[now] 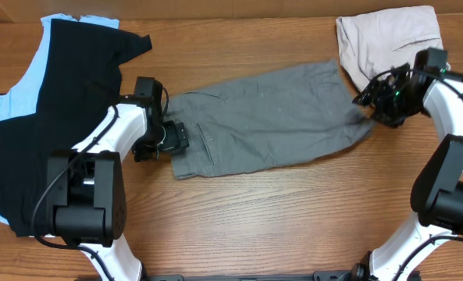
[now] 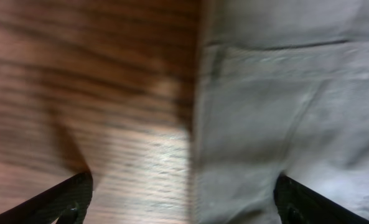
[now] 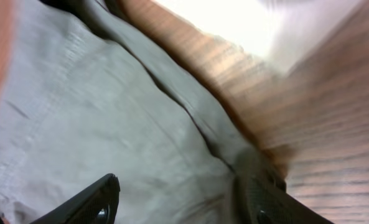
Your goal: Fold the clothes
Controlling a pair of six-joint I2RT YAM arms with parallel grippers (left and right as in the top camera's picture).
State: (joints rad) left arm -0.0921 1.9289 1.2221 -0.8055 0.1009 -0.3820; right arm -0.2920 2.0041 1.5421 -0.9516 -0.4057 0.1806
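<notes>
A wood-grain table point(image 1: 239, 203) fills the overhead view. The mid-grey shorts point(image 1: 270, 117) lie flat across its middle, waistband to the left and leg hems to the right. A black T-shirt point(image 1: 51, 117) rests on a light blue cloth point(image 1: 1, 117) at the far left, and the beige shorts point(image 1: 383, 35) sit bunched at the top right. Both are apart from the work.

The arms stand at opposite ends of the grey shorts, which looks like a setup for pinching both ends and folding one over the other. The left gripper point(image 1: 176, 140) is at the waistband edge, just beside the back welt pocket point(image 1: 208, 144). The right gripper point(image 1: 372, 101) is at the hem end, near the beige shorts but over grey cloth.

The overhead view gives this layout but hides the jaws under the wrist housings. The wrist cameras show them. In the left wrist view the left gripper point(image 2: 184, 199) has its fingers point(image 2: 72, 196) spread wide, straddling the cloth edge with bare wood on one side and grey fabric on the other, and it holds nothing. In the right wrist view the right gripper point(image 3: 181, 199) is likewise wide open above creased grey fabric, with the hem edge and table off to one side. Both views are blurred, so I cannot tell whether the fingertips touch the cloth. The grey shorts are already folded in half lengthwise.
</notes>
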